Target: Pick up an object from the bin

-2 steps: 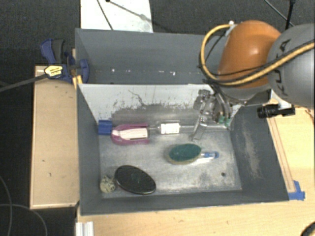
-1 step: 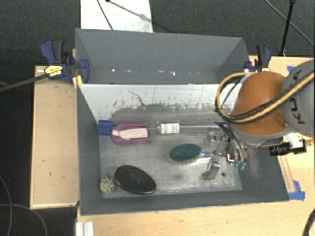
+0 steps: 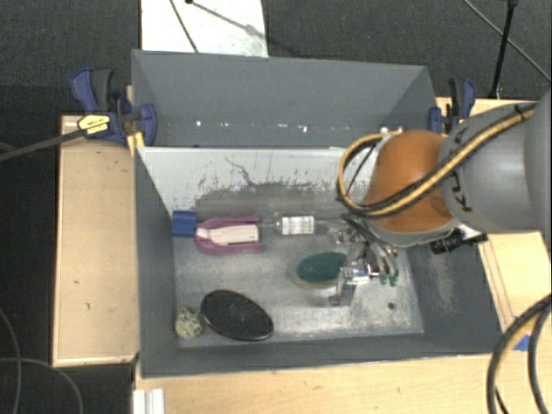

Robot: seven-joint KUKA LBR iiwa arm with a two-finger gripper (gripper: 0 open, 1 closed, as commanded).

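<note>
Grey metal bin (image 3: 155, 257) seen from above and a little to one side, floor scuffed and streaked. From the right, a grey arm (image 3: 509, 179) with an orange cover (image 3: 405, 184) and looped yellow-black cables (image 3: 379, 203), cut off at the right edge and hiding the bin's far right corner. Below the cover, the gripper (image 3: 348, 285), low over the right half of the floor, a tangle of small metal and green parts, hard to read; impossible to tell whether spread or pressed together, or whether pinching anything. Just left of it, a flat dark green disc (image 3: 317, 268), its right edge covered by the gripper; contact or a gap between the two, not clear. Further left along the far wall, a small clear bottle (image 3: 297, 225) lying on its side, outline vague. Then a pink and purple case (image 3: 228, 235), and a blue block (image 3: 183, 223) touching or just beside the case's left end, hard to say which. In the near left corner, a flat black oval (image 3: 237, 315), and just beside its left end a small grey-green lump (image 3: 188, 322), too small to identify. Case, block, oval and lump all apart from the gripper; no clear gap between it and the bottle.
</note>
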